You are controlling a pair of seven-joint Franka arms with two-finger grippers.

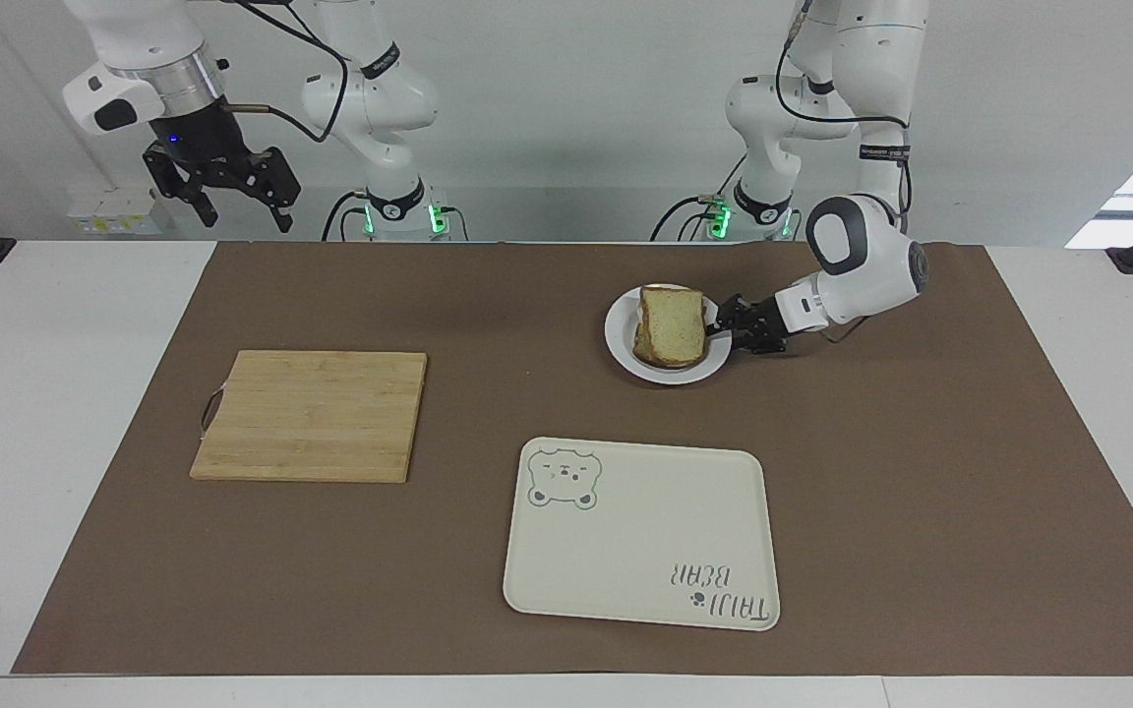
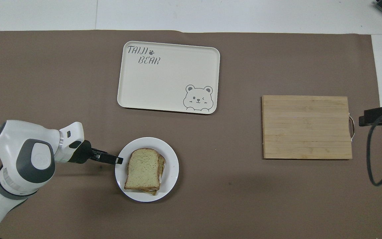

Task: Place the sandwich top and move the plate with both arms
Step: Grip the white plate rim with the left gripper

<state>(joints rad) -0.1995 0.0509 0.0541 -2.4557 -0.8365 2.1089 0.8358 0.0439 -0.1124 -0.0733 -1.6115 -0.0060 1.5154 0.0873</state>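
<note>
The bread slice [image 1: 675, 326] already sits on top of the stacked sandwich, so the placing looks done and the work in hand is getting hold of the plate [image 1: 626, 352]. The left gripper [image 1: 721, 330] lies low and tilted at the plate's rim, on the side toward the left arm's end of the table, its tips over the edge of the white china; in the view from above its black fingers [image 2: 116, 160] reach just onto the rim. I cannot tell from here whether the jaws have pinched the rim or merely straddle it. The right gripper [image 1: 222, 192] hangs high over the table's edge at the right arm's end, jaws spread wide and holding nothing, waiting. My guess is that the next move wants a firm pinch on the rim and a level lift or slide, since the loose top slice could skid off. The plate rests on the brown mat, nearer the robots than the cream tray [image 1: 645, 580] and well apart from the wooden cutting board [image 1: 316, 415]. The slice is pale with a brown crust, sitting a little askew over the layers beneath it.
</note>
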